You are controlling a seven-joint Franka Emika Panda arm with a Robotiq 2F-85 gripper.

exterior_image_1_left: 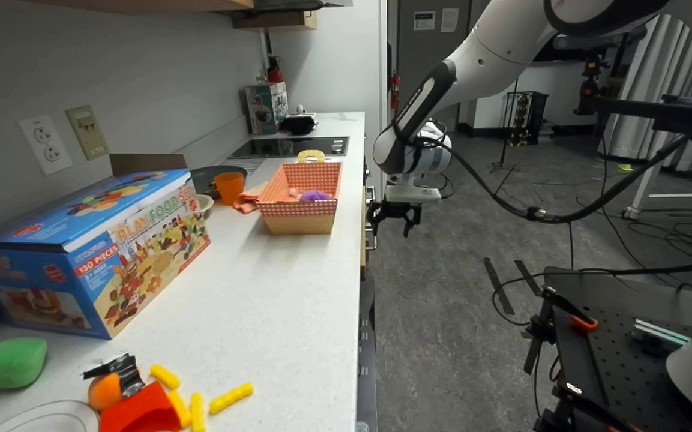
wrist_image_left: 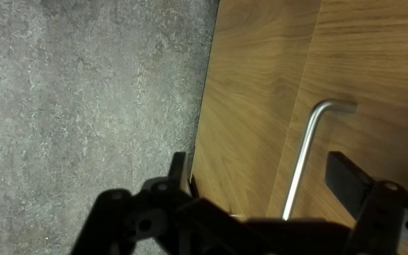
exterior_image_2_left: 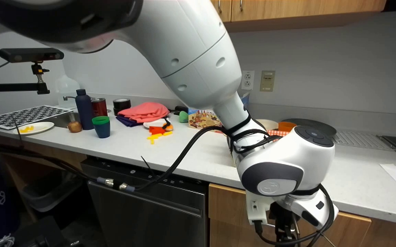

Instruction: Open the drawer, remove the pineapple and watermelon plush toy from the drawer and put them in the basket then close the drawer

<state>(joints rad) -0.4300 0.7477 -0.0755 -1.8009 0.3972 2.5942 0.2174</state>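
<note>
My gripper [wrist_image_left: 262,173] stands open in the wrist view. A silver bar handle [wrist_image_left: 306,141] runs between its two fingers, and no contact with either shows. That handle is fixed on the wood-grain front of the drawer [wrist_image_left: 377,131], also visible under the counter as a drawer front [exterior_image_2_left: 227,206] in an exterior view. The drawer is not pulled out. On the counter sits the orange checked basket [exterior_image_1_left: 299,208], a purple item [exterior_image_1_left: 314,195] inside it, with the gripper [exterior_image_1_left: 390,225] lower and beyond the counter edge. The pineapple and watermelon plush toy are out of view.
A blue play food box [exterior_image_1_left: 141,258] stands against the wall, near an orange cup [exterior_image_1_left: 229,186]. Yellow sticks [exterior_image_1_left: 231,398] and a red toy box [exterior_image_1_left: 141,411] lie at the near end. A dishwasher [exterior_image_2_left: 149,209] adjoins the drawers; the cable [exterior_image_2_left: 191,154] hangs from the arm.
</note>
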